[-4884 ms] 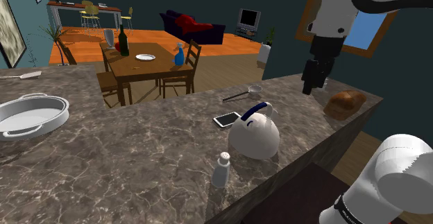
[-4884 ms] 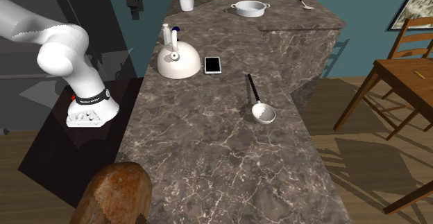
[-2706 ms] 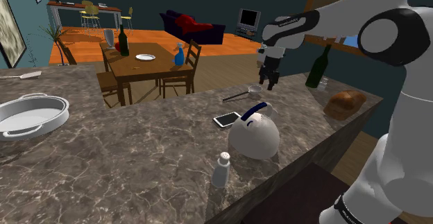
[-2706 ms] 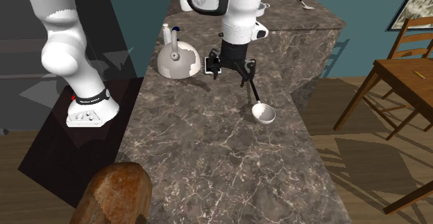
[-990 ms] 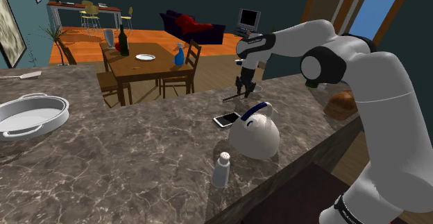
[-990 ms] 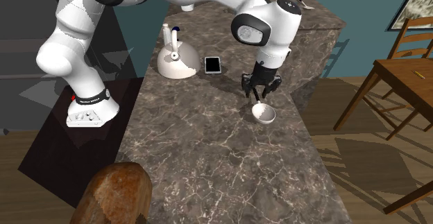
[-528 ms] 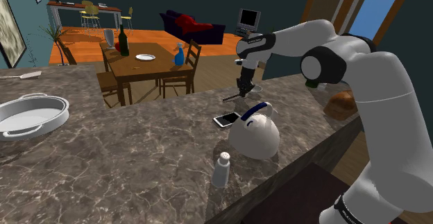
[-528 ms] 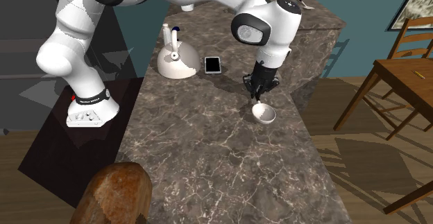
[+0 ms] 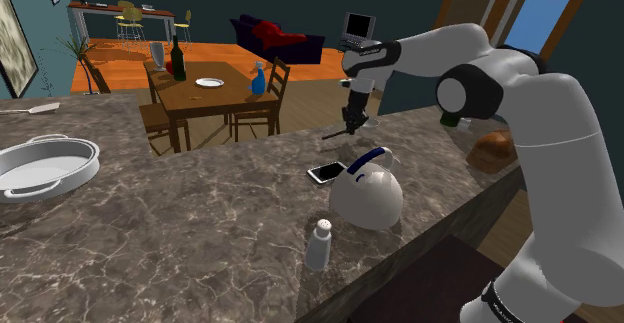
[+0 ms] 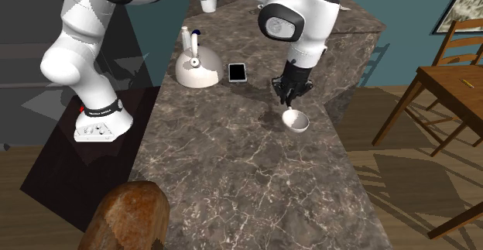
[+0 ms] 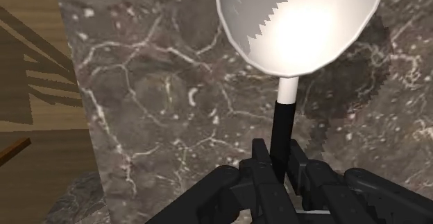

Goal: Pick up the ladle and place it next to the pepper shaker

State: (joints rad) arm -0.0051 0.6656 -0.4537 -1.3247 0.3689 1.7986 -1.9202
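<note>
Gripped the ladle by its handle, out past the kettle.
Clamped the tool narrowly on the ladle's black handle, pressed against the shaft on both sides in the wrist view. Carried the white bowl pointing away from the tool, hanging just clear of the dark marbled worktop, above its own shadow. Held it beyond the kettle, past the phone lying just beside the kettle. Found the pepper shaker upright on the kettle's opposite side, near it and close to the worktop's edge, well apart from the ladle. Found a brown loaf off to the kettle's side, further along that same edge.
</note>
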